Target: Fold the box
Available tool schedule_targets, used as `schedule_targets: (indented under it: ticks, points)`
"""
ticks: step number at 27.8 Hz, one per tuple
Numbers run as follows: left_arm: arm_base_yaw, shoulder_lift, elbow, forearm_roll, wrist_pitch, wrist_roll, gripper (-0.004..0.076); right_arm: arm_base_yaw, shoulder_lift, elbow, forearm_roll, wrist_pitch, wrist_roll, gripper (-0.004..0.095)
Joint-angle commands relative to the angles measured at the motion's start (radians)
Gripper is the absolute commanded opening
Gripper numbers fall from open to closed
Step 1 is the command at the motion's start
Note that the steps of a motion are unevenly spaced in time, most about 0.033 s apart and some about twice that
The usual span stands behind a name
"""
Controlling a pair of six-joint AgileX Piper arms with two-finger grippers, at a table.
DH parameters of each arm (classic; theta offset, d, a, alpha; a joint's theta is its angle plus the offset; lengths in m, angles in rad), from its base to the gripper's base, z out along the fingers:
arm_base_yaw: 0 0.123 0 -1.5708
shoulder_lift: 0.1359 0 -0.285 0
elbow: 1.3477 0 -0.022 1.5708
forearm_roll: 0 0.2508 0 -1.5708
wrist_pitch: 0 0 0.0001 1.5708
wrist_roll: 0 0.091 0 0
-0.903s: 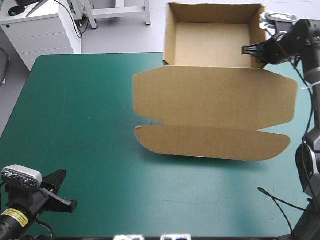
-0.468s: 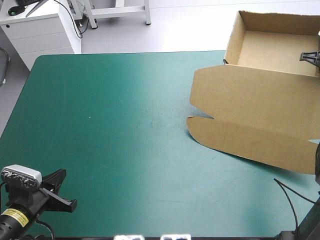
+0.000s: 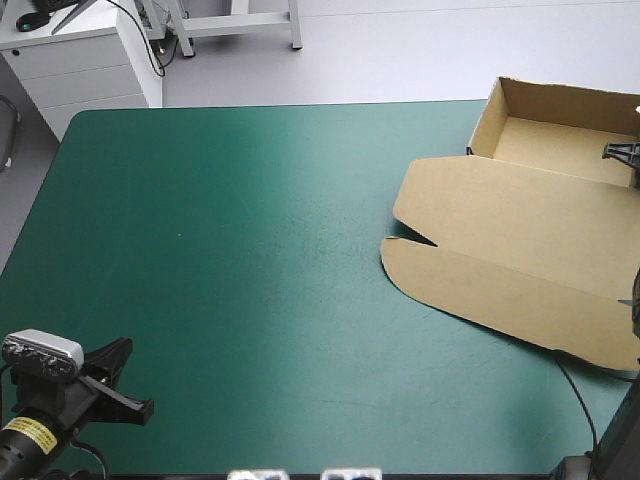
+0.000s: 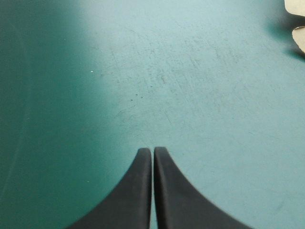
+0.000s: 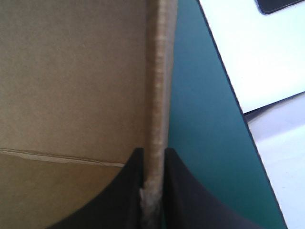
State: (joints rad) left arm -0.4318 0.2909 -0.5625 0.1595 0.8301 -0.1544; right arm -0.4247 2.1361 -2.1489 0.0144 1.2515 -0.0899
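Note:
The brown box (image 3: 520, 245) lies at the table's right side as an open tray with raised walls (image 3: 560, 100) at the far right and its lid spread flat toward the front. My right gripper (image 3: 622, 152) shows only at the picture's right edge, at the tray's right wall. In the right wrist view the right gripper (image 5: 153, 157) is opening around that wall's edge (image 5: 159, 76), the board standing between its fingers. My left gripper (image 3: 120, 385) rests at the table's near left corner, far from the box. In the left wrist view the left gripper (image 4: 153, 151) is shut on nothing above the teal-green cover.
The teal-green cover (image 3: 220, 260) lies bare across the left and middle. A corner of the box's lid (image 4: 298, 21) shows far ahead of the left gripper. The table's right edge (image 5: 224, 81) runs close beside the tray's right wall.
The box has been carried right and lowered, from high over the table's far middle to its right side. My right gripper went with it, mostly out of the high view. The left arm has stayed still.

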Motion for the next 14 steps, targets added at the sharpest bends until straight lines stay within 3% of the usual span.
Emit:
schedule_targets:
  ticks: [1, 4, 7, 10, 12, 13, 14]
  points:
    - [0.002, 0.011, -0.024, 0.004, -0.070, -0.011, -0.0008, -0.006, -0.068, -0.030, 0.020, -0.004, -0.021, 0.0364]
    - [0.002, 0.011, -0.024, 0.004, -0.070, -0.011, -0.0008, -0.006, -0.074, -0.030, 0.017, -0.004, -0.011, 0.0648]
    - [0.002, 0.011, -0.024, 0.004, -0.069, -0.011, -0.0008, -0.006, -0.110, -0.030, 0.018, -0.002, -0.009, 0.0793]
    - [0.002, 0.011, -0.024, 0.004, -0.066, -0.011, -0.0008, -0.006, -0.194, -0.030, 0.032, -0.002, 0.004, 0.0774]
    - [0.002, 0.011, -0.024, 0.004, -0.066, -0.011, -0.0008, -0.006, -0.259, -0.030, 0.107, -0.002, 0.004, 0.0709]
    - [0.002, 0.011, -0.024, 0.004, -0.062, -0.011, -0.0008, -0.006, -0.297, -0.030, 0.180, -0.003, -0.007, 0.0664]
    - [0.002, 0.011, -0.024, 0.004, -0.048, -0.011, -0.0008, -0.003, -0.358, -0.030, 0.389, -0.003, -0.079, 0.0542]
